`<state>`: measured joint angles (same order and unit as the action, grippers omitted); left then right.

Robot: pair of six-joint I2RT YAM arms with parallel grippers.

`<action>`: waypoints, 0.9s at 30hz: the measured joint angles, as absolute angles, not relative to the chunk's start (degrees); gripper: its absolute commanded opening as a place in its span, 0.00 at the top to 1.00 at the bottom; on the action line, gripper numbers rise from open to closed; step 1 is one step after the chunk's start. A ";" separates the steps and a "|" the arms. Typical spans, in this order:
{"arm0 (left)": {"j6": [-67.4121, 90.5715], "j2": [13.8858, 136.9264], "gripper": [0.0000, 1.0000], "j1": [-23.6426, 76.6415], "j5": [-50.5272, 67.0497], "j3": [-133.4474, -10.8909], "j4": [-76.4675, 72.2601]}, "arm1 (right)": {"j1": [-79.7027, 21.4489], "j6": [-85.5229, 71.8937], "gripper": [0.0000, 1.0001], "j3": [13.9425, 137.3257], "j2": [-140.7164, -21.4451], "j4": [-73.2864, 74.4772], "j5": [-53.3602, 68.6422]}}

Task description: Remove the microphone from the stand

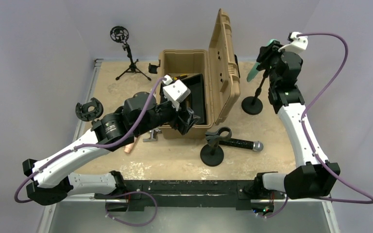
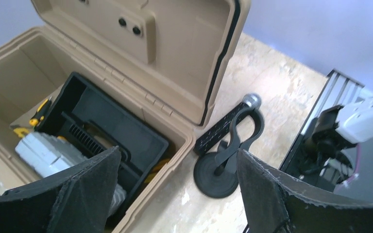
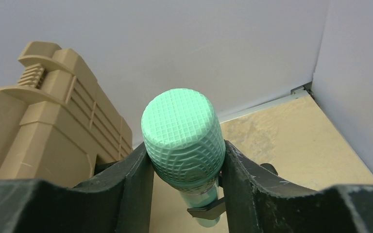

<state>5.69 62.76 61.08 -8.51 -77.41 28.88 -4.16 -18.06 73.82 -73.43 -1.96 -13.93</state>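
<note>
A mint-green microphone (image 1: 258,65) sits tilted in the clip of a black round-based stand (image 1: 252,105) at the back right of the table. My right gripper (image 1: 273,48) is at the microphone's head. In the right wrist view both fingers (image 3: 136,174) press against the sides of the ribbed green head (image 3: 183,131), and the stand's clip (image 3: 207,211) still holds the body below. My left gripper (image 1: 189,121) hovers open over the front corner of the tan case, holding nothing (image 2: 177,151).
An open tan case (image 1: 171,54) with an upright lid (image 1: 226,63) stands mid-table, a black tray (image 2: 102,121) inside. A second short stand (image 1: 212,153) and a black microphone (image 1: 243,144) lie in front. A tripod stand (image 1: 128,60) and a black ring part (image 1: 88,109) are at left.
</note>
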 measured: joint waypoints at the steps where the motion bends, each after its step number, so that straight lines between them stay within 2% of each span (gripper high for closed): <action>1: 6.39 63.29 0.13 60.99 -8.29 -78.46 28.69 | -4.40 -18.46 0.83 73.87 -73.43 -1.85 -13.91; 10: 11.51 71.31 0.11 60.38 -4.54 -91.92 27.40 | -13.47 -20.95 0.81 76.07 -72.73 3.90 -19.11; 14: 12.93 75.11 0.11 60.27 -2.79 -96.51 27.29 | -13.82 -22.55 0.80 76.05 -71.18 6.13 -20.62; 18: 13.89 78.50 0.11 60.03 -0.58 -99.77 27.31 | -13.87 -23.16 0.73 76.05 -70.46 6.85 -21.15; 19: 14.04 79.33 0.11 60.01 -0.08 -100.51 27.31 | -13.87 -23.14 0.70 76.05 -70.35 6.98 -21.15; 20: 14.28 80.34 0.11 60.01 0.56 -101.36 27.42 | -13.87 -23.07 0.62 76.05 -70.22 7.20 -21.12; 23: 14.52 82.08 0.11 60.01 1.80 -102.54 27.55 | -13.87 -22.72 0.30 75.96 -69.95 7.38 -21.02; 24: 14.59 82.37 0.11 60.01 2.09 -102.65 27.59 | -13.87 -22.55 0.22 75.83 -69.76 7.27 -20.88; 27: 14.68 82.72 0.11 60.01 2.81 -102.67 28.23 | -13.87 -21.43 0.10 75.44 -68.01 6.81 -20.16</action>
<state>14.68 82.72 60.01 2.81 -102.67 28.23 -13.87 -21.43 75.44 -68.01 6.81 -20.16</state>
